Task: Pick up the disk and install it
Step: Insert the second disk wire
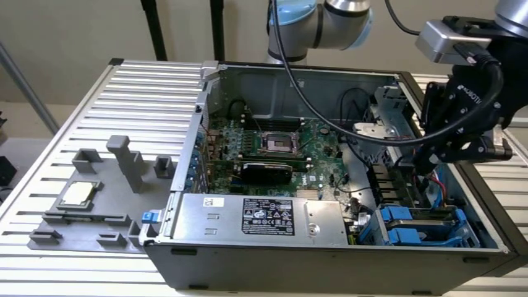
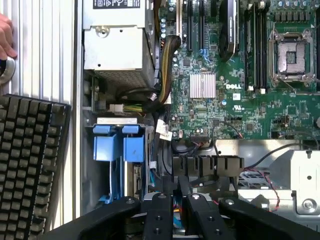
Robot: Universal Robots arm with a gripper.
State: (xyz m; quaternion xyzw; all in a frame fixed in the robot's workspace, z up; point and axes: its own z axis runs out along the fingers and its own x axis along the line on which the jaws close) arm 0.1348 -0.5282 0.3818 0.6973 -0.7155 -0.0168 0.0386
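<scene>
The black end effector (image 1: 429,162) is hanging over the open grey metal computer case (image 1: 330,260), toward three o'clock of the case in the exterior view. In the wrist view its black fingers (image 2: 159,215) are standing close together, with only a narrow slot between them and nothing visibly gripped.

The disk (image 1: 417,226), a flat silver-grey drive framed by a bright blue plastic bracket, is sitting in the bay at the case's five o'clock corner in the exterior view, below the end effector; its blue tabs (image 2: 117,145) are showing in the wrist view.

The green motherboard (image 1: 272,145) is lying at the case's centre, and the large silver box with a black label (image 1: 264,216) is sitting at six o'clock. The ribbed grey worktop (image 1: 140,93) is carrying a small square silver processor chip (image 1: 76,193) at nine o'clock.

A black keyboard (image 2: 27,165) and a person's hand (image 2: 5,37) are appearing in the wrist view.
</scene>
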